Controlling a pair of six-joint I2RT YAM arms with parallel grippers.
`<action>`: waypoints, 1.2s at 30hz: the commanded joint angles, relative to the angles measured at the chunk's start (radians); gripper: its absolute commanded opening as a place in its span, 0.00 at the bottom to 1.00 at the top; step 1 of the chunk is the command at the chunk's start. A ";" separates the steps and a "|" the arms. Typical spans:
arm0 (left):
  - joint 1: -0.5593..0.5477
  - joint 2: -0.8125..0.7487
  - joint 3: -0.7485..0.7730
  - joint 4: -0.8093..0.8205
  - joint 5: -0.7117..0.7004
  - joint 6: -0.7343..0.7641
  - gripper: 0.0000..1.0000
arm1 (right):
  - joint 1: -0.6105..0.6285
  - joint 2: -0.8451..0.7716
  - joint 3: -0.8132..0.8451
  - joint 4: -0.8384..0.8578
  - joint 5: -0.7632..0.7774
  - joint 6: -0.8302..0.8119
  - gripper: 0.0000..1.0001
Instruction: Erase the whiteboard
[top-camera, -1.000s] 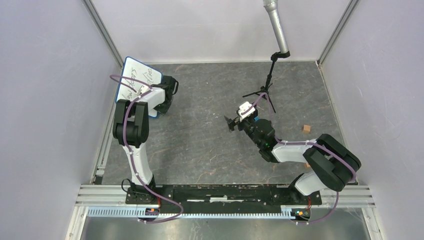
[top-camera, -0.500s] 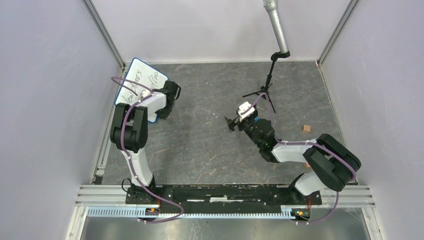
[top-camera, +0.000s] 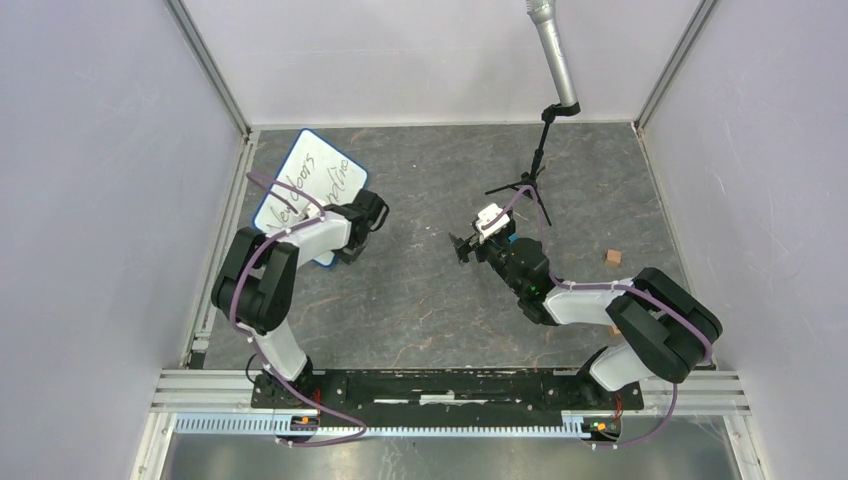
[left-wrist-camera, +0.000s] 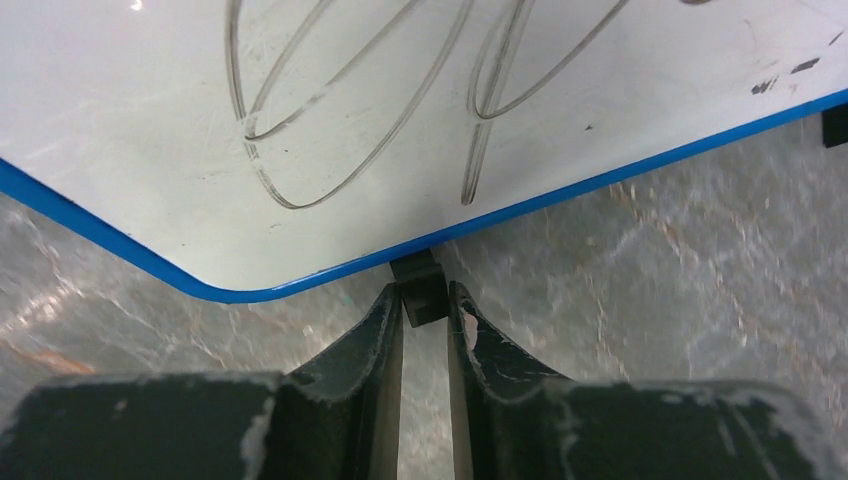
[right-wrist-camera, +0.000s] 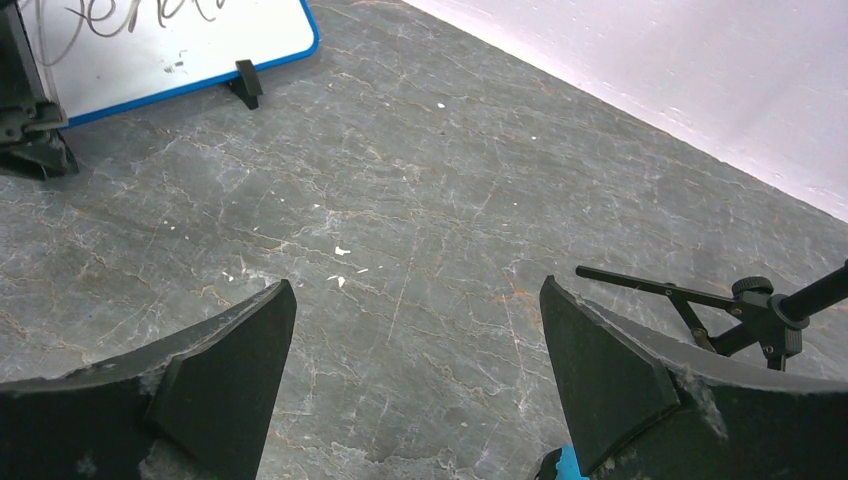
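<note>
**Left of the tripod stand (top-camera: 538, 155), nothing erased yet**

The left hand (left-wrist-camera: 424, 305) pinches a black foot (left-wrist-camera: 420, 288) of the whiteboard (top-camera: 310, 180), which sits well left of the stand, handwriting intact. The right hand (right-wrist-camera: 415, 300), near the stand, gapes empty.

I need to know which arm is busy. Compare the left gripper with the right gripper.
The left gripper has its jaws nearly closed, pinching a black foot under the whiteboard; the right gripper has its jaws wide apart with nothing between them. The left gripper is at the whiteboard on the left side of the table; the right gripper hangs near the middle, apart from it. Both have dark, scuffed jaws.
</note>
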 joint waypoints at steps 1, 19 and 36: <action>-0.116 -0.030 -0.032 0.009 0.093 -0.123 0.03 | 0.003 -0.031 0.028 0.014 -0.012 0.015 0.98; -0.245 -0.259 -0.037 -0.014 0.177 0.058 1.00 | 0.007 0.043 0.084 -0.044 0.023 0.085 0.98; -0.234 -0.937 0.023 -0.006 0.000 0.745 1.00 | 0.190 0.422 0.511 -0.290 -0.180 0.084 0.98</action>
